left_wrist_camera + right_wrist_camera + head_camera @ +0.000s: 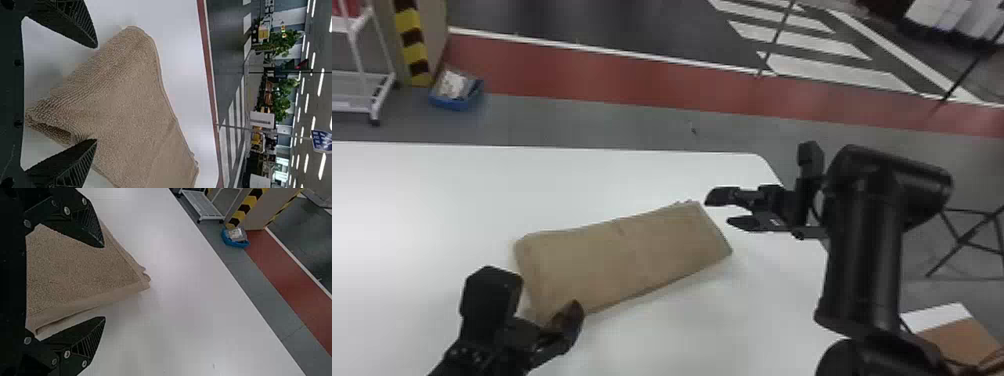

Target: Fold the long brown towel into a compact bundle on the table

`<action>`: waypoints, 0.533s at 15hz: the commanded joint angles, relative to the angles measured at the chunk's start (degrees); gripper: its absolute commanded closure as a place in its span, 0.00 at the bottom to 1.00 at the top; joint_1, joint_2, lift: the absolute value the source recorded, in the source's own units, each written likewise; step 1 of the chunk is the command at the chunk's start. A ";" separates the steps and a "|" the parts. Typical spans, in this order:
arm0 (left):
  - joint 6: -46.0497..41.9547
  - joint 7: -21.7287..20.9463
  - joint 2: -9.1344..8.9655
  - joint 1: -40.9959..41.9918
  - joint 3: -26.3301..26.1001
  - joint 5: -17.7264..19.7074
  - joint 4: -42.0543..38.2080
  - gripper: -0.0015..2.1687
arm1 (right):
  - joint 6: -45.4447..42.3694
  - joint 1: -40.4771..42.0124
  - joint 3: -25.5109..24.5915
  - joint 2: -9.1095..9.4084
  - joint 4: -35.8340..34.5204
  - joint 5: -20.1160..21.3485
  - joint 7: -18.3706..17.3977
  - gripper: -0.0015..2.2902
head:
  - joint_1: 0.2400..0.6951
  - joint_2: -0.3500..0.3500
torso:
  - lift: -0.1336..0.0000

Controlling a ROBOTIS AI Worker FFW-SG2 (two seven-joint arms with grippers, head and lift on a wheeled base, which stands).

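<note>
The brown towel (pixel 627 255) lies folded into a flat, layered strip, slanting across the white table. My left gripper (pixel 552 320) is at its near left corner. In the left wrist view that gripper (pixel 96 94) stands open, the folded end of the towel (pixel 121 90) between and beyond its fingers. Just off the towel's right end is my right gripper (pixel 719 210), its fingers apart. From the right wrist view, the open gripper (pixel 105 282) has the towel's layered end (pixel 82 274) between and behind its fingers, with a corner reaching past them.
The white table (pixel 432 200) has its far edge beyond the towel and a rounded corner near the right arm. On the floor past it are a blue bin (pixel 456 92) and a white rack (pixel 362 75). A dark stand (pixel 967 240) is at the right.
</note>
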 commanded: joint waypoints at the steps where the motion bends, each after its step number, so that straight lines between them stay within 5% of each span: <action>1: 0.45 0.09 -0.15 0.20 0.14 0.31 -2.50 0.01 | 0.12 -0.05 0.03 0.95 -0.97 -3.34 -0.09 0.12 | 1.00 0.00 | 0.07; 8: -1.14 2.99 -0.15 -2.70 0.85 -0.04 1.54 0.01 | 0.12 1.80 1.87 5.08 0.00 -2.55 -1.49 0.12 | 1.00 0.09 | 0.07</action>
